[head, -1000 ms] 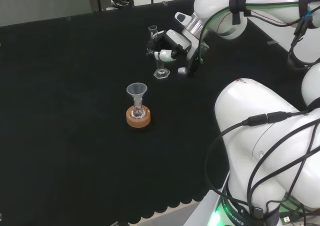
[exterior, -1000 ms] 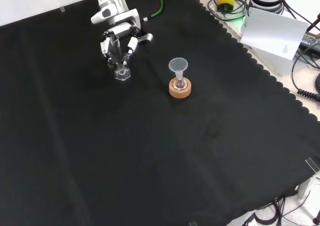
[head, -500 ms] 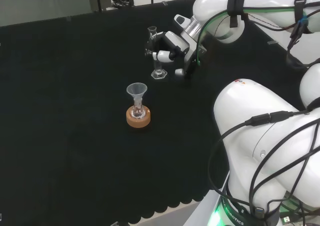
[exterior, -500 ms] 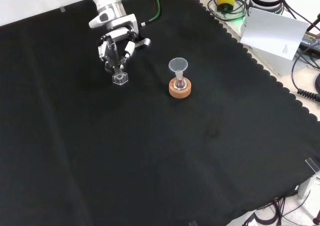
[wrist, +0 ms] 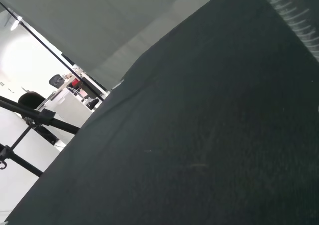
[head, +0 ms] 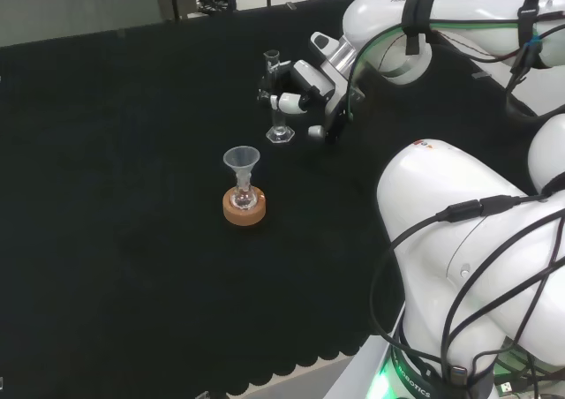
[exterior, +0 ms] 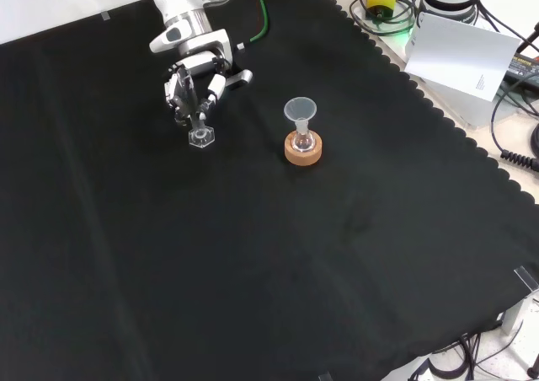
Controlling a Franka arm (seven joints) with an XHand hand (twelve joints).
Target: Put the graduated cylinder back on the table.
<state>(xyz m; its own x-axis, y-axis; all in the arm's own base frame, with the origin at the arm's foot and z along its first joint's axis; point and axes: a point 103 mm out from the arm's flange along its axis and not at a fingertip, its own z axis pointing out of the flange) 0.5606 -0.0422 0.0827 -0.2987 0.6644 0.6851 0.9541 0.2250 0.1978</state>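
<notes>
In the head view, the nearest thing on the black cloth [head: 132,240] was a cork ring [head: 244,209] that bore a small flask [head: 244,196] with a funnel [head: 241,161] in its neck. This ring serves as the landmark. Beyond it and a little to its right stood the cylinder [head: 278,99], upright, its long axis vertical, its mouth up and its hexagonal foot down at the cloth; whether the foot touched the cloth could not be told. The hand [head: 305,86] lay just right of the cylinder, its fingers curled round the tube's middle. In the front view the cylinder [exterior: 200,132] stood left of the cork ring [exterior: 302,149], well apart from it, with the hand [exterior: 195,77] above it, fingers closed on the tube.
</notes>
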